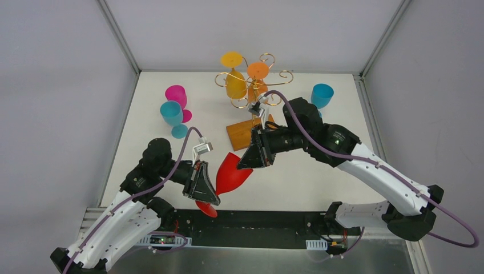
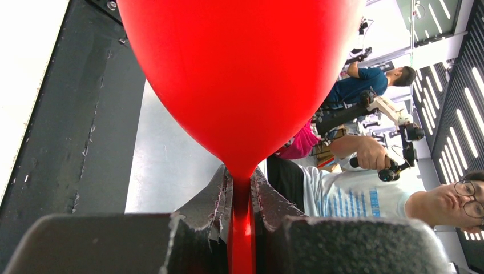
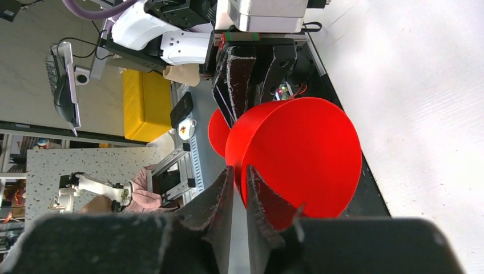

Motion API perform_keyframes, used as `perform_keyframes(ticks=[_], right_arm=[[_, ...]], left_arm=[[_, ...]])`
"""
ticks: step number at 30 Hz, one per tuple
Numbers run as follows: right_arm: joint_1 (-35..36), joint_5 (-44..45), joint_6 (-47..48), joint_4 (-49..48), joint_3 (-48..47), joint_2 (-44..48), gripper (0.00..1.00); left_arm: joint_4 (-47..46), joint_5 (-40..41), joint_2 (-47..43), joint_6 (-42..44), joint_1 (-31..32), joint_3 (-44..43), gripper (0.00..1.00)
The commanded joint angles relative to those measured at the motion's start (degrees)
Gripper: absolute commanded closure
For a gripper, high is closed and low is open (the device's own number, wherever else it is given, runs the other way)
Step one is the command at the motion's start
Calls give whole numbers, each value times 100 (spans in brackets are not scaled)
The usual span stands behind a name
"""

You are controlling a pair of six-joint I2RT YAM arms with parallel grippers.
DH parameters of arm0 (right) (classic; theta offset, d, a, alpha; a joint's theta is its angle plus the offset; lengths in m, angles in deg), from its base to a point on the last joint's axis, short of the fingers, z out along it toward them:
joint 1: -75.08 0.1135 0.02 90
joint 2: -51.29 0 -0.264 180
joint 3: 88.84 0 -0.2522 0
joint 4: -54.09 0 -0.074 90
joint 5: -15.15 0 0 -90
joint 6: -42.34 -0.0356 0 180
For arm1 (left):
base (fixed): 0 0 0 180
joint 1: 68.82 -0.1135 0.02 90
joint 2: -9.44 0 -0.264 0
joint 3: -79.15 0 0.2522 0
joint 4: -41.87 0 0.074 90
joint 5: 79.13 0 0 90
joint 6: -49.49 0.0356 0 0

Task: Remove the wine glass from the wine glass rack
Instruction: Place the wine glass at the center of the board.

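Item: red wine glass (image 1: pixel 231 176), off the rack (image 1: pixel 274 77) and held tilted over the table's near edge. My left pincer (image 2: pixel 242 200) is clamped on its stem, and my right pincer (image 3: pixel 240 188) is pinching its rim. The rack stands at the far side, well apart, with orange glasses (image 1: pixel 236 84) hung on it.

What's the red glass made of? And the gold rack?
Red glass: probably plastic; it is a solid, opaque colour with a smooth, slightly matte surface. Rack: thin shiny gold wire, likely metal, on a brown base that looks like wood.
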Motion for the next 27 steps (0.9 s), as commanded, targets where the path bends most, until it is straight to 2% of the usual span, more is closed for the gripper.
perform_keyframes(ticks=[1, 5, 9, 11, 14, 18, 23, 27], right_arm=[[-2, -381, -174, -348, -52, 26, 89], [-32, -638, -314, -559, 46, 54, 100], [-48, -746, -484, -850, 228, 113, 100], [-46, -788, -540, -957, 310, 153, 100], [-60, -814, -546, -1019, 417, 233, 100], [-111, -781, -535, -1002, 578, 400, 100], [-207, -596, -334, -617, 776, 693, 100], [-286, -182, -36, -31, 908, 1023, 100]], left_arm=[[-110, -117, -53, 169, 31, -261, 100], [-94, -113, -39, 188, 31, -270, 100], [-76, -66, -18, 249, 31, -270, 100], [-63, -4, -5, 278, 27, -275, 92], [-48, 53, 48, 322, 31, -302, 70], [-53, 105, 89, 393, 31, -352, 56], [-12, 231, 157, 484, 31, -390, 45], [70, 436, 257, 591, 32, -432, 45]])
